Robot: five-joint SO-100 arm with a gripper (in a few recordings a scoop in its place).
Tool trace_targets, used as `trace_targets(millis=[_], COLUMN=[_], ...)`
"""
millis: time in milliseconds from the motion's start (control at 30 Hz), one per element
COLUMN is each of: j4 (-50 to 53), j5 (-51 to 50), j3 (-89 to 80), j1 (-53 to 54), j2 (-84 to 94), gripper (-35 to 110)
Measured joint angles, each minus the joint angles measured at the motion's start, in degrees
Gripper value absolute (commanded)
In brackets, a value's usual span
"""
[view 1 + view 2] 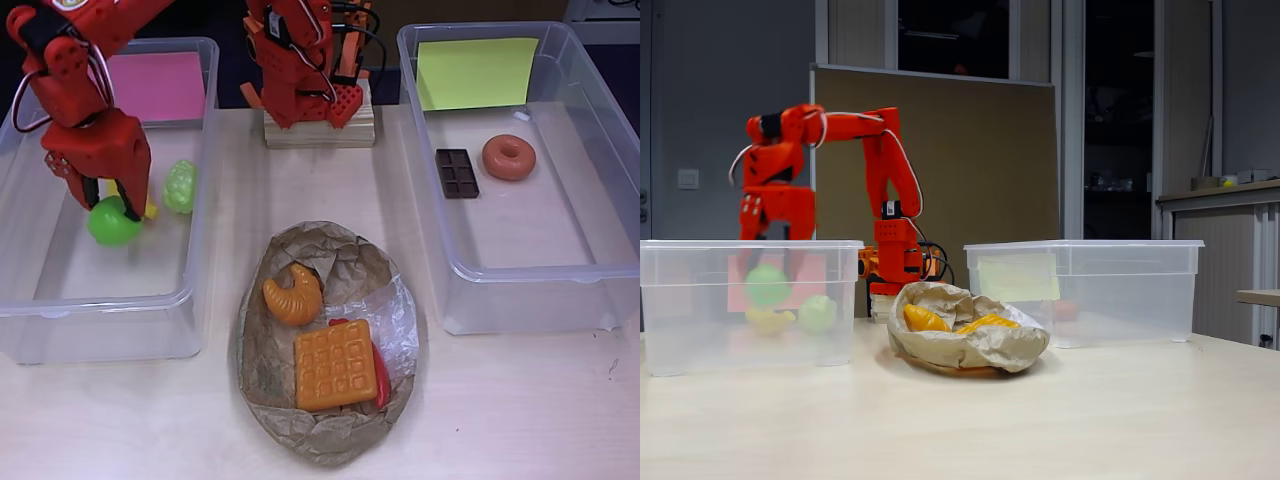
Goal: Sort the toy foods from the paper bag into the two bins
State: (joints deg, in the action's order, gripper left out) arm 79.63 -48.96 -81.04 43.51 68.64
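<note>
My gripper (108,205) sits inside the pink-label bin (20,300), fingers closed around the green apple (112,222) — seemingly just above the floor — grapes (180,186) beside it.

The overhead view looks straight down on the table (520,420), quite near, with the bag (325,345) low in the middle. The arm base (318,100) stands above the bag at the top edge, and one bin (100,200) lies left of the bag, the other bin (520,170) right.

The fixed view stands low in front of the table (1040,420), farther away, and faces the bag (965,340) from the side, with the arm base (898,262) behind it.

Both views share the bag, both bins and the arm.
</note>
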Motion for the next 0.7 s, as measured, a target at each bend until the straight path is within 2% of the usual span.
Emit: trace_targets(millis=[167,433,700], j4=[-1.58,-1.85,-2.90], j5=[0.62,2.90,7.82], j3=[4.57,6.50,5.19], j1=[2.11,3.43,3.43], j2=[-8.44,-11.07,-4.83], gripper=[23,42,44])
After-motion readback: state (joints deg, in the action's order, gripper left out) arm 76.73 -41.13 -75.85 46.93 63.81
